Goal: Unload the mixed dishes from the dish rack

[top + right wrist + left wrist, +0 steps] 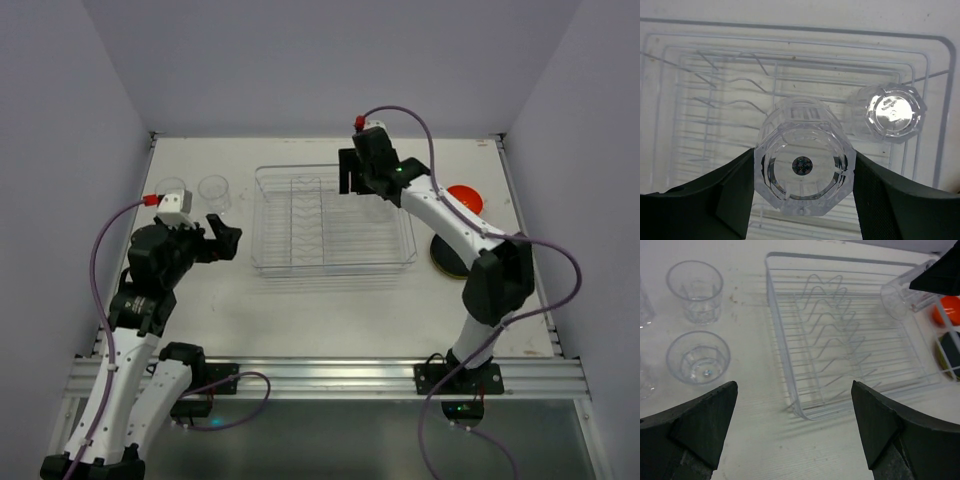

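The dish rack (330, 270), a clear tray with ribbed slots, sits mid-table. My right gripper (360, 186) reaches over its far right part and is shut on a clear cup (804, 167), base towards the wrist camera, one black finger pressed on each side. The left wrist view shows that cup (897, 300) at the rack's (775, 325) far corner. A second cup (892, 112) stands upside down in the rack (790, 27) just right of it. My left gripper (225, 240) hangs open and holds nothing (795, 425) over bare table left of the rack.
Clear cups stand upright on the table at the far left (170, 190) (214, 190), with several in the left wrist view (695, 290) (697, 357). The orange bowl (465, 198) and a dark plate (448, 258) lie right of the rack.
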